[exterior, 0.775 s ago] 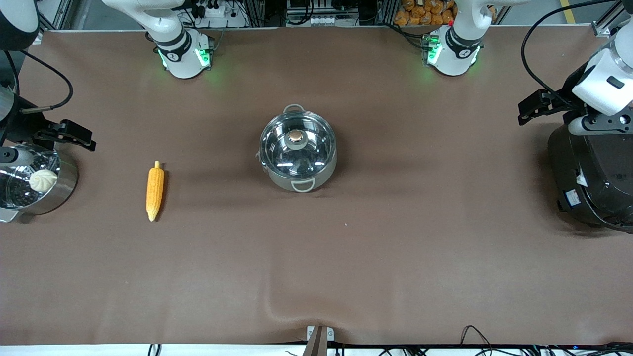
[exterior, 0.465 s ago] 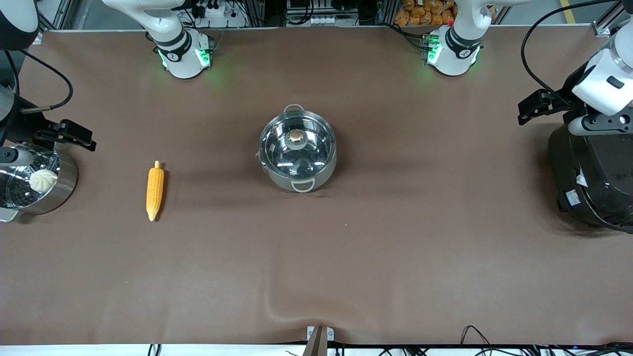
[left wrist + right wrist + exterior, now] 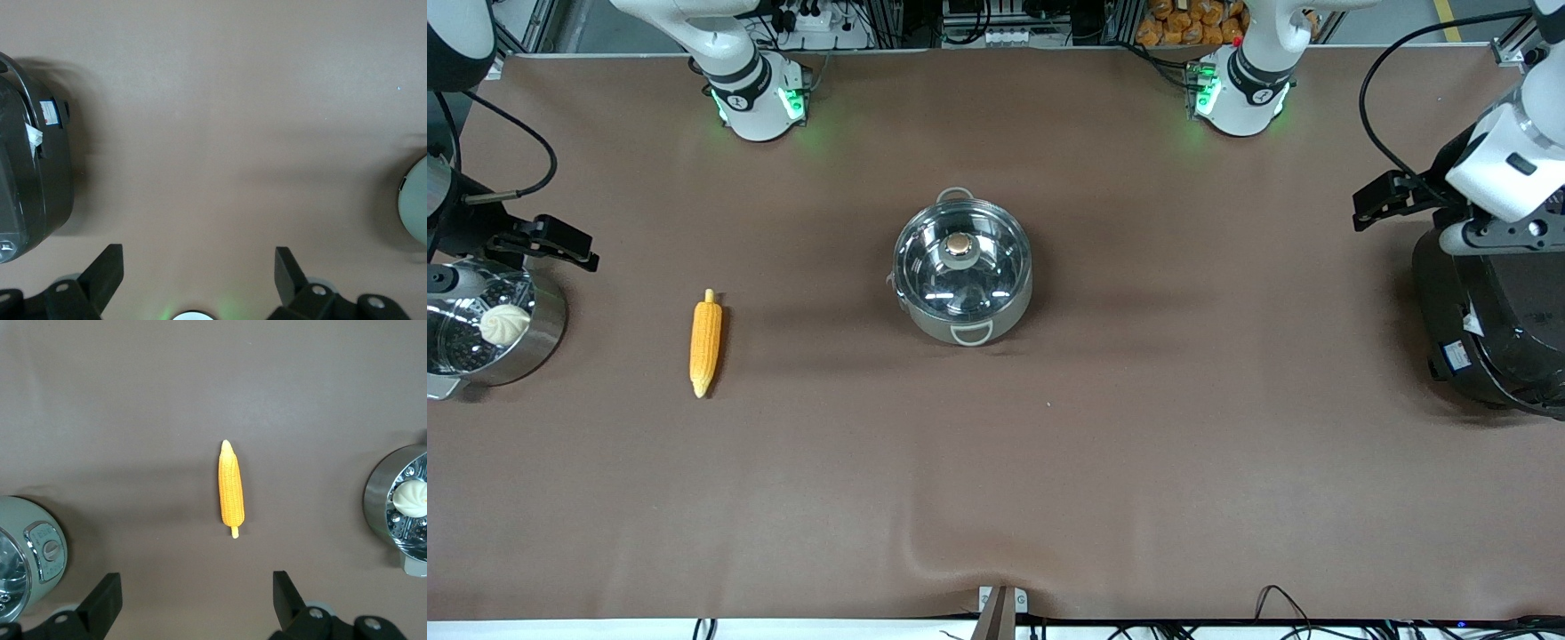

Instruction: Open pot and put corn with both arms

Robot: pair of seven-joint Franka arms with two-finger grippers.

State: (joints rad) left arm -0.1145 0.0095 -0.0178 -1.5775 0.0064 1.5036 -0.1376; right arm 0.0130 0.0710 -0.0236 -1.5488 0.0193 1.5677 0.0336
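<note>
Right gripper (image 3: 193, 600), fingers spread, hangs above the corn cob (image 3: 231, 487); left gripper (image 3: 200, 273), also spread, hovers beside the rice cooker (image 3: 30, 180), the lidded pot (image 3: 963, 265) well apart.

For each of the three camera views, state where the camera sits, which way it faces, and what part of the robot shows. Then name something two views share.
Front view: high across the table, facing both arm bases; pot central.
Left wrist view: on the left arm, looking down at cloth and black cooker; open left tool shows.
Right wrist view: on the right arm, looking down at corn; open right tool shows.
Shared: front and right wrist views show the corn and bun.
</note>
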